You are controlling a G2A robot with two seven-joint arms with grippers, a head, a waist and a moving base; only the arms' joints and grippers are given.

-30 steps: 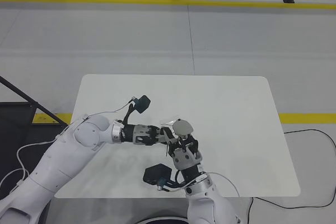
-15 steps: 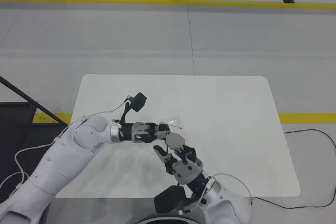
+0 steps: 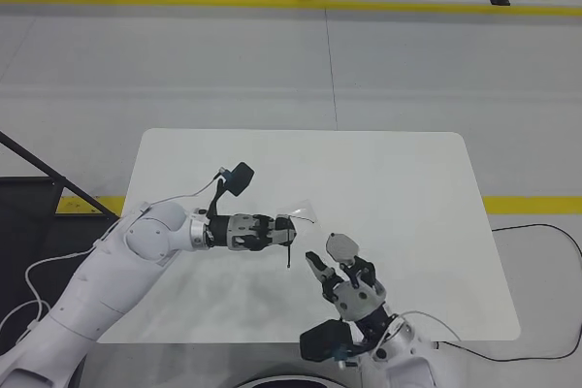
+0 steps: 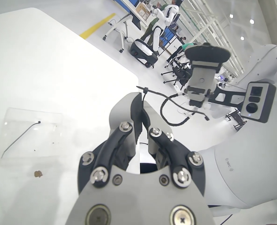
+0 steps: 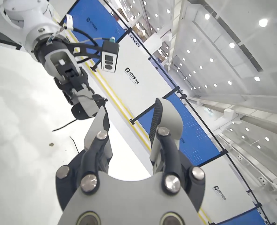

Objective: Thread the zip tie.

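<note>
Zip tie (image 3: 288,254), black and thin, is clamped between the pressed-together pads of the left gripper (image 3: 287,231), just left of centre in the top view. Its strap runs from the fingertips toward the bottom of the frame, and the left wrist view shows its small square head poking out just past the pad tips. The strap's free end does not touch the table (image 3: 417,175). The right gripper (image 3: 330,256) sits to the lower right, near but apart, jaws spread wide and holding nothing. Just above the left gripper's tip lies a clear plastic sheet (image 3: 305,208); the left wrist view shows a second zip tie (image 4: 18,137) within its outline. Both grippers stand well in from the table's top and right edges, with a broad white stretch across the right half; the right gripper is nearer the bottom edge
</note>
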